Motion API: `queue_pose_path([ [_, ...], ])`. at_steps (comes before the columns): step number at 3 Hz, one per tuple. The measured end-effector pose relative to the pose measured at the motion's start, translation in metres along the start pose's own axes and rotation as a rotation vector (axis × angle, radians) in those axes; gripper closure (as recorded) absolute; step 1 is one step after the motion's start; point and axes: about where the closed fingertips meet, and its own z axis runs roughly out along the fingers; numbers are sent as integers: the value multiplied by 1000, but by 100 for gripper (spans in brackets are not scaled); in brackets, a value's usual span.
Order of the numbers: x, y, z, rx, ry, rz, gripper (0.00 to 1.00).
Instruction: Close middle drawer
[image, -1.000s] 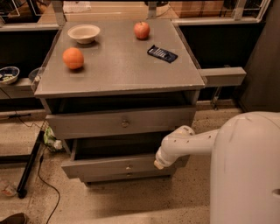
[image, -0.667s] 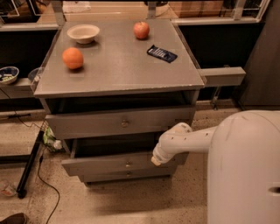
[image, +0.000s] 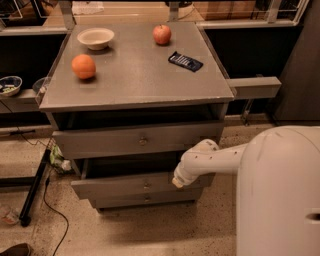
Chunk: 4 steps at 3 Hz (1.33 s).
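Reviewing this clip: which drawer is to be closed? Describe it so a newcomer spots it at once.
Start at the grey cabinet with an orange on top; it has three drawer fronts. The middle drawer is the second one down, with the robot's hand at its right end. It sticks out farther than the top drawer above and the lowest drawer beneath.

The gripper (image: 178, 181) is placed at the front of the middle drawer (image: 115, 188). Above it the way is clear of the upper drawer (image: 100, 143). Below, open floor (image: 150, 230) is seen.
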Motion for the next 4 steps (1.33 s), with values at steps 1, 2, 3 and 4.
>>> queue_pose_path([
  [1,0,0,0,0,0,0,26],
  [2,0,0,0,0,0,0,4],
  [3,0,0,0,0,0,0,0],
  [4,0,0,0,0,0,0,0],
])
